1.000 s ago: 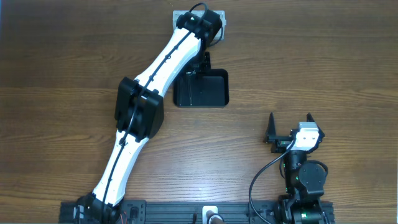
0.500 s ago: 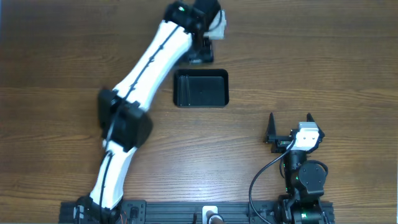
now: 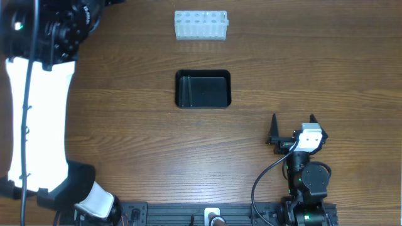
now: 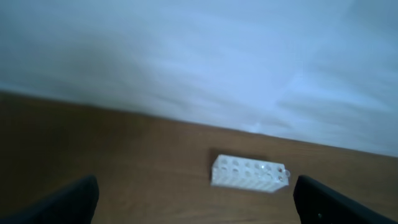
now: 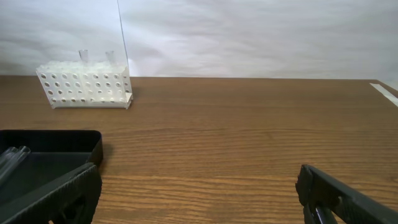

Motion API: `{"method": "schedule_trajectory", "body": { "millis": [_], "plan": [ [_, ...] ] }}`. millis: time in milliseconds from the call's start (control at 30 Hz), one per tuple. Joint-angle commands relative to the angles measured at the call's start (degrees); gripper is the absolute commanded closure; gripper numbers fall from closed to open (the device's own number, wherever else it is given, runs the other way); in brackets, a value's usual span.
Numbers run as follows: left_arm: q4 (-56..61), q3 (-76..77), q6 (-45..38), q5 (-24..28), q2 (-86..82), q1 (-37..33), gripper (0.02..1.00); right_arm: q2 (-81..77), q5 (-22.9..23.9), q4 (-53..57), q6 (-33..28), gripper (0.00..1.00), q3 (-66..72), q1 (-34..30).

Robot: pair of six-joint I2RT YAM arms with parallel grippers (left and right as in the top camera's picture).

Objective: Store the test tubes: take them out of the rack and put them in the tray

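1. Bare table [image 3: 339, 56] lies on every side of the black tray [image 3: 210, 91] and the white rack [image 3: 201, 25], which stand apart, the rack nearer the far edge.
2. The left arm [image 3: 38, 113] is lifted high at the left, and the left gripper [image 4: 194, 190] is spread wide and empty. The right gripper [image 3: 293, 123] sits by its base, likewise wide and empty.
3. The rack's long axis runs left to right, with two test tubes [image 5: 83, 56] upright in it. Clear tubes [image 5: 12, 157] lie flat in the tray.
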State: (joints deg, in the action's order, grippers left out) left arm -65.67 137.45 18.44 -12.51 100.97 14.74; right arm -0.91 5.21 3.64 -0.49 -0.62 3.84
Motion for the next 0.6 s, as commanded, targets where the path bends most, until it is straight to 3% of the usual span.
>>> {"method": "schedule_trajectory", "body": {
  "millis": [33, 200, 600],
  "plan": [
    [3.4, -1.9, -12.4, 0.0, -3.6, 0.0, 0.018, 0.5, 0.8, 0.0, -0.5, 0.007, 0.3, -0.2],
    [15.8, -14.8, -17.6, 2.6, -10.1, 0.0, 0.018, 0.5, 0.9, 0.1, -0.5, 0.009, 0.3, -0.2],
    [58.0, -72.8, -20.0, 13.9, -40.2, -7.8, 0.018, 0.5, 0.8, 0.1, -0.5, 0.009, 0.3, -0.2]
  ]
}}
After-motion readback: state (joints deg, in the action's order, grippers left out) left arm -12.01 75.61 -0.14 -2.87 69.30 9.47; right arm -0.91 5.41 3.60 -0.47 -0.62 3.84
